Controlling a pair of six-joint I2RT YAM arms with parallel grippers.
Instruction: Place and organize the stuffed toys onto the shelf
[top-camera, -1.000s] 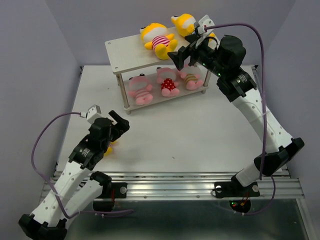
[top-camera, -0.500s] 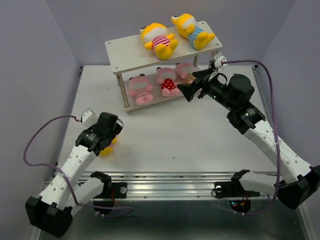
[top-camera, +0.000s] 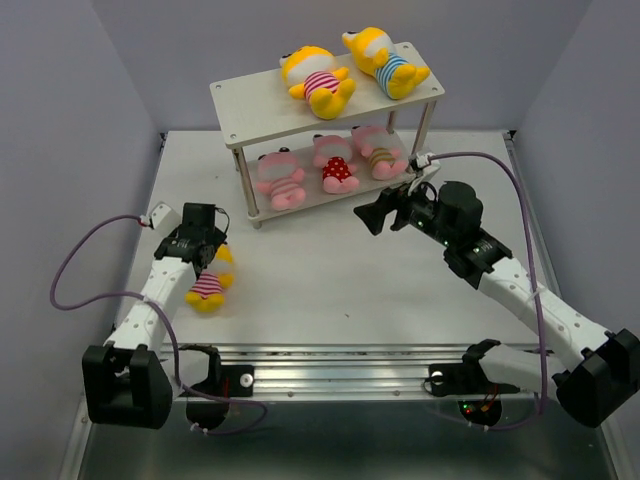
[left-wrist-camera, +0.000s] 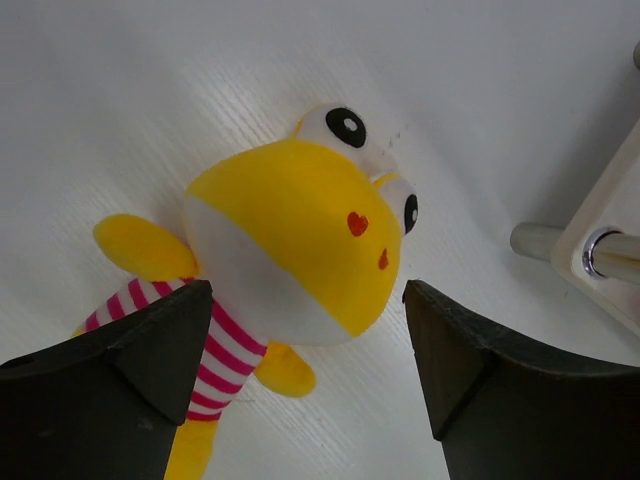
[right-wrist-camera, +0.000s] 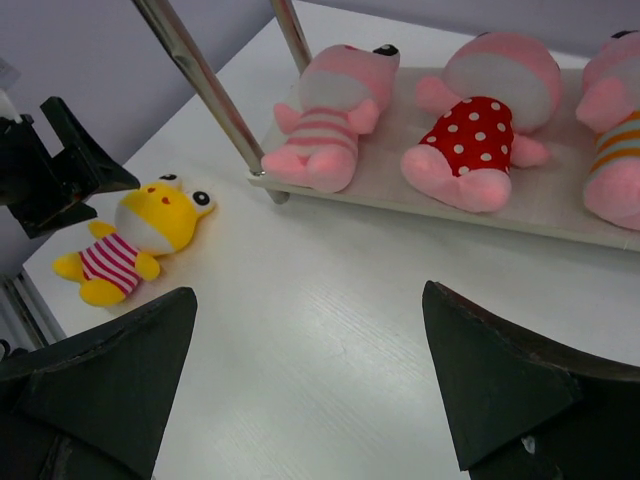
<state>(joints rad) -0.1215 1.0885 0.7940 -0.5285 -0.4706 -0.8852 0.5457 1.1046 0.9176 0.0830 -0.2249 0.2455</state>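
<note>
The shelf (top-camera: 250, 105) stands at the back. Its top board holds two yellow toys, one pink-striped (top-camera: 316, 80) and one blue-striped (top-camera: 388, 62). Its lower board (right-wrist-camera: 560, 215) holds three pink toys: striped (right-wrist-camera: 330, 125), red polka-dot (right-wrist-camera: 480, 140) and orange-striped (right-wrist-camera: 615, 160). A third yellow toy (top-camera: 207, 283) in pink stripes lies face up on the table at the left. My left gripper (top-camera: 207, 245) hovers open over that toy's head (left-wrist-camera: 290, 240), jaws on either side and not touching. My right gripper (top-camera: 375, 213) is open and empty, well above the table in front of the shelf.
A metal shelf leg (left-wrist-camera: 540, 240) lies just right of the left gripper. The left gripper shows in the right wrist view (right-wrist-camera: 60, 165), beside the yellow toy (right-wrist-camera: 140, 240). The white table (top-camera: 330, 270) runs between the two arms.
My right gripper left the blue-striped yellow toy on the top board and dropped back in front of the shelf. My left gripper swung over the yellow toy on the table.
</note>
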